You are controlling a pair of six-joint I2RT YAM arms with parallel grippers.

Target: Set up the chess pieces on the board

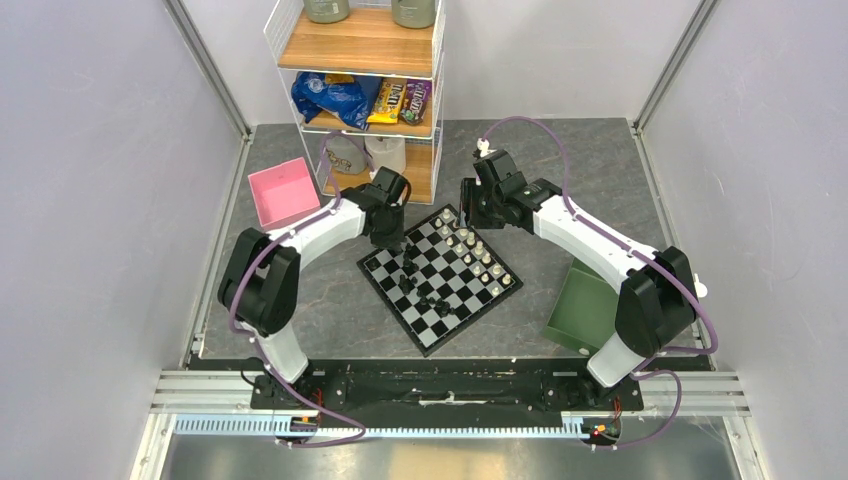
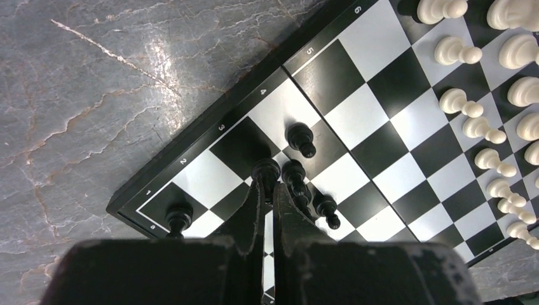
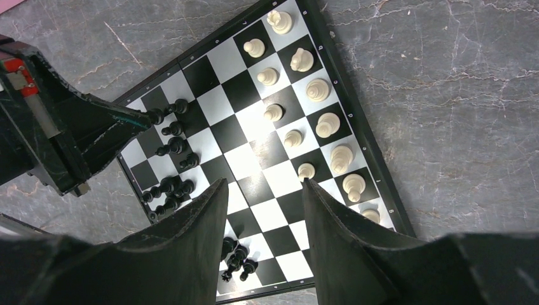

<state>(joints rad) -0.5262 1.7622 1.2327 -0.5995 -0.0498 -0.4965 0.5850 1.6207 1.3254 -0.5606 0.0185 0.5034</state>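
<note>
1. The board (image 1: pixel 455 282) lay at the table's centre, turned cornerwise.
2. The left gripper (image 2: pixel 267 185) was pinched fully shut on a black piece (image 2: pixel 266 170), toward the board's 9 o'clock corner.
3. The right gripper (image 3: pixel 265 187) hung near the board's 12 o'clock corner, its jaws about half apart and holding nothing.
4. The cream pieces (image 1: pixel 472 250) lined the 2 o'clock edge in two rows, and the other black pieces (image 1: pixel 432 300) stood scattered toward 7 o'clock.

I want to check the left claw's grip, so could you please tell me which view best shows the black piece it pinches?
Left wrist view: the black piece sits close-up, pinched in the left claw. Right wrist view shows it small; top view barely resolves it.
</note>
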